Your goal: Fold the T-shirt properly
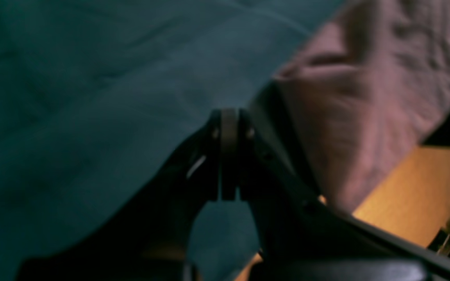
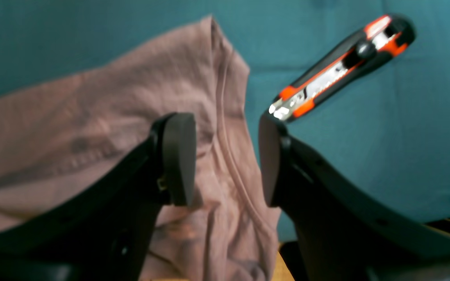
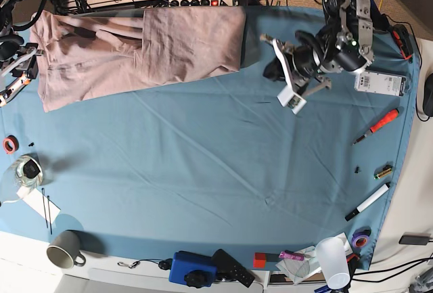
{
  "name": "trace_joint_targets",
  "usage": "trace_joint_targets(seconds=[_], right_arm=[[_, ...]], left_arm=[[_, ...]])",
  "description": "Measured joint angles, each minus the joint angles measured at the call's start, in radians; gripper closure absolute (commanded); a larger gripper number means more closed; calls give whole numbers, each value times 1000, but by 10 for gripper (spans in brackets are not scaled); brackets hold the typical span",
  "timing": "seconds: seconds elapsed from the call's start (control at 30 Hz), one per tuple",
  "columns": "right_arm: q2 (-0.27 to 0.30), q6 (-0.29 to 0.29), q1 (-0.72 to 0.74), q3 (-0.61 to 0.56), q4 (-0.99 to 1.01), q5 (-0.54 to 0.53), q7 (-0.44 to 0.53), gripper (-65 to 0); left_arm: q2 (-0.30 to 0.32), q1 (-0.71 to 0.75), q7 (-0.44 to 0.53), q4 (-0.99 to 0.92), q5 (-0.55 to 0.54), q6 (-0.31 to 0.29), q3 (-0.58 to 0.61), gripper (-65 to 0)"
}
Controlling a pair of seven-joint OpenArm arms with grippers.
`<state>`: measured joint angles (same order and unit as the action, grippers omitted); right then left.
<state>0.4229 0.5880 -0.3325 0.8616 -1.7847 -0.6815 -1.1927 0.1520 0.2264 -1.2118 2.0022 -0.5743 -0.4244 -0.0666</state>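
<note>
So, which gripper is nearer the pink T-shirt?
Right. The right gripper hangs open over the T-shirt; the left gripper, shut, sits beside its edge, over the blue cloth.

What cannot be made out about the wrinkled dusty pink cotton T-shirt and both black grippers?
- Left wrist view: blur smears the shut left gripper and the T-shirt.
- Right wrist view: the open right gripper hides the T-shirt's lower part.
- Base view: the left edge cuts off the right gripper.

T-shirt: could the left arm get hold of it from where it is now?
Probably yes. The left gripper hangs over bare blue cloth just beside the T-shirt, and nothing lies between them. Its jaws are shut, though, so they would have to open first.
</note>
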Motion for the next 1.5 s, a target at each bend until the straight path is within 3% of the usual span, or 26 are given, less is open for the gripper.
trace_joint_targets(seconds=[0.17, 0.27, 0.37, 0.47, 0.8, 0.9, 1.23, 1.3, 1.43, 1.5], right_arm=[[2, 5, 17, 0, 83, -6, 42, -263], [35, 19, 56, 0, 202, -70, 13, -263], [90, 20, 117, 0, 333, -209, -93, -263], [129, 87, 171, 0, 441, -308, -179, -263], [142, 109, 204, -5, 578, -232, -177, -263], [143, 109, 205, -58, 627, -233, -161, -263], [173, 113, 216, -290, 677, -381, -145, -261], [175, 113, 219, -317, 677, -393, -144, -225], [172, 112, 222, -332, 677, -393, -142, 0], [172, 113, 225, -332, 677, -390, -142, 0]], left_arm=[[-1, 48, -1, 55, -14, 1, 0, 0], [-2, 71, 1, 102, -16, 1, 0, 0], [-2, 102, 4, 123, -16, 0, 0, 0], [-2, 111, 5, 127, -17, 0, 0, 0], [-2, 111, 8, 127, -17, 0, 0, 0], [-2, 111, 15, 127, -17, 0, 0, 0], [-2, 111, 16, 127, -17, 0, 0, 0], [-2, 111, 16, 127, -17, 0, 0, 0], [-2, 111, 35, 127, -17, 0, 0, 0], [-2, 111, 34, 127, -17, 0, 0, 0]])
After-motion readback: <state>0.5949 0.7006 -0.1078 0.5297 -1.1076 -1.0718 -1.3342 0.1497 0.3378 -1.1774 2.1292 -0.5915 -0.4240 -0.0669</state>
